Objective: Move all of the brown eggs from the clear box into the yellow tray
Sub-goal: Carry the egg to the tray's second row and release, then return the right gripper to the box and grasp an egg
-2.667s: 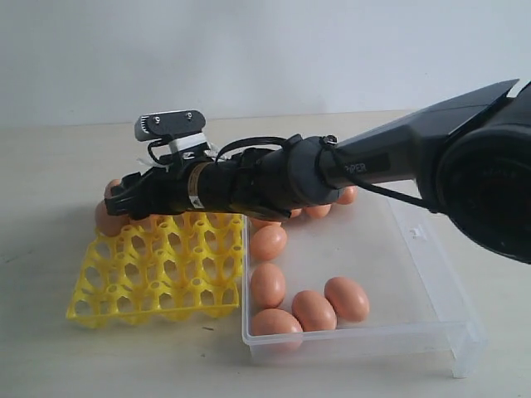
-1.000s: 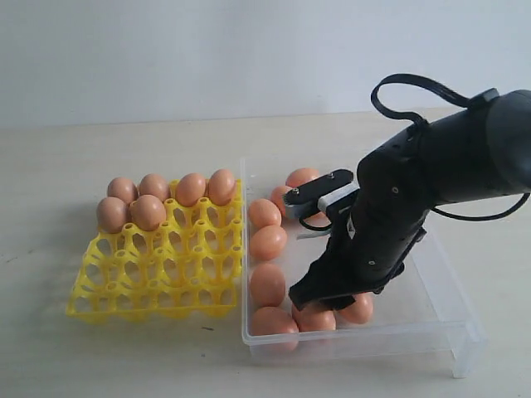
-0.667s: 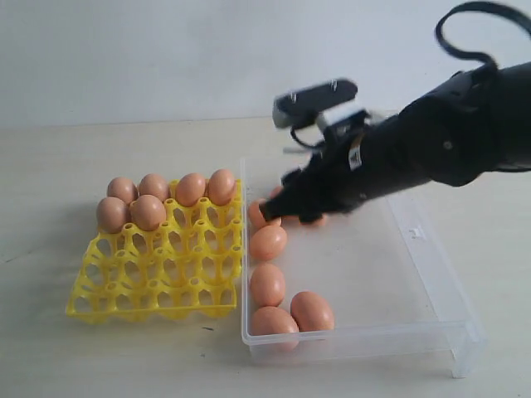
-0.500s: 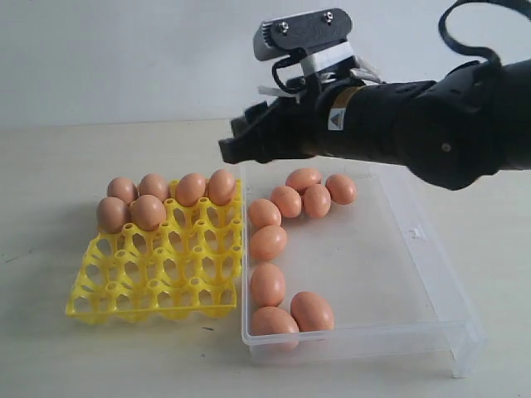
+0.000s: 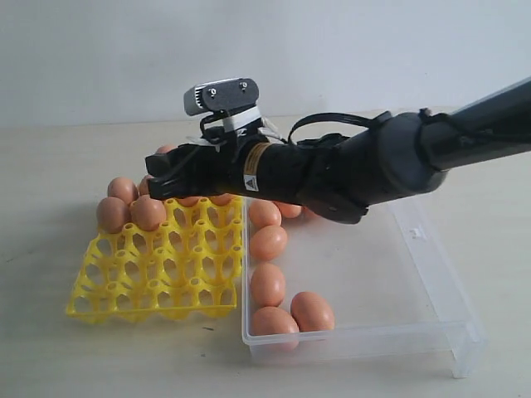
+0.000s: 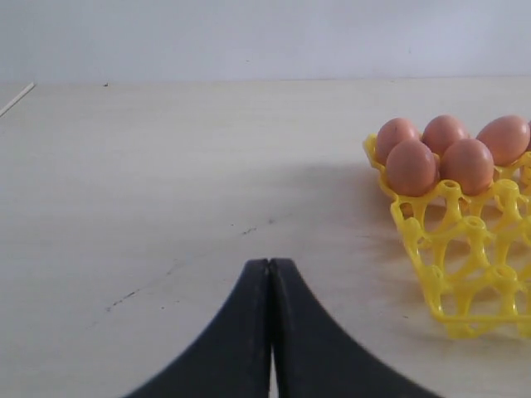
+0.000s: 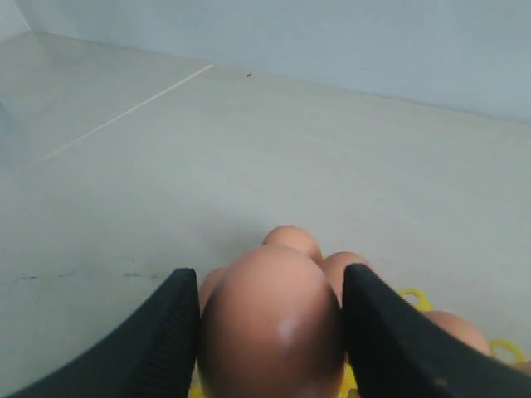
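My right gripper (image 5: pixel 160 172) reaches across from the right and hovers over the back rows of the yellow tray (image 5: pixel 124 294). It is shut on a brown egg (image 7: pixel 270 323), held between both fingers (image 7: pixel 166 332). Three eggs (image 5: pixel 148 212) show in the tray's far left cups; others there are hidden behind the arm. Several brown eggs (image 5: pixel 267 284) lie along the left side of the clear box (image 5: pixel 431 274). My left gripper (image 6: pixel 270 264) is shut and empty, low over the bare table beside the tray (image 6: pixel 452 274), and does not show in the exterior view.
The right arm (image 5: pixel 357 170) spans the back of the clear box and hides the eggs there. The box stands tight against the tray's right edge. A pale wall stands behind the light wooden table (image 5: pixel 50 348).
The right gripper closed on an egg at the front of the box, lifted it, and swung left over the tray's back rows. The front of the box holds one egg fewer.
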